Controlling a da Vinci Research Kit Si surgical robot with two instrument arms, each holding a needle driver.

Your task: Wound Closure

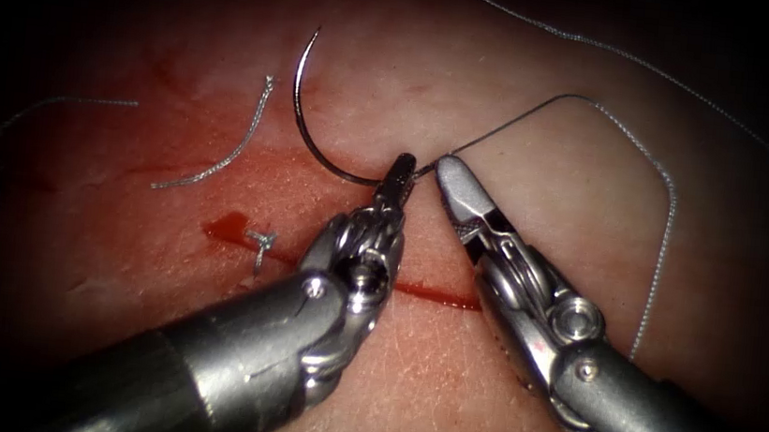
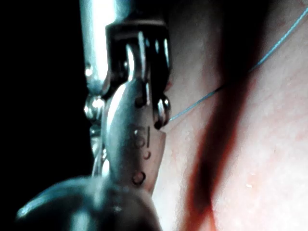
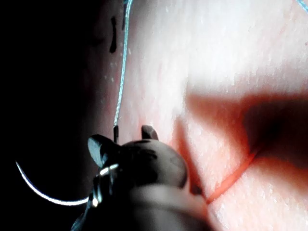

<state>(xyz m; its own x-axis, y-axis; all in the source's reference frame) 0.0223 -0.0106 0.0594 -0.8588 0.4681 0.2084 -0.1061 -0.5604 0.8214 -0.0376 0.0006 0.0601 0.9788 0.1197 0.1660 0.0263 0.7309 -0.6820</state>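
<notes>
Left tool (image 1: 396, 179), frame centre, is clamped on the needle (image 1: 310, 129) at its swaged end; the needle lies clear of the tissue (image 1: 444, 382). Right tool (image 1: 450, 172): jaws open, holding nothing. One knot (image 1: 261, 241) sits lower left on the cut (image 1: 433, 295); the remainder is unsutured. Thread (image 1: 665, 187) loops to upper right.

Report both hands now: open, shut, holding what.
Left hand: shut on the needle at its thread end; needle lies free above the cut.
Right hand: open, holding nothing visible.
</notes>
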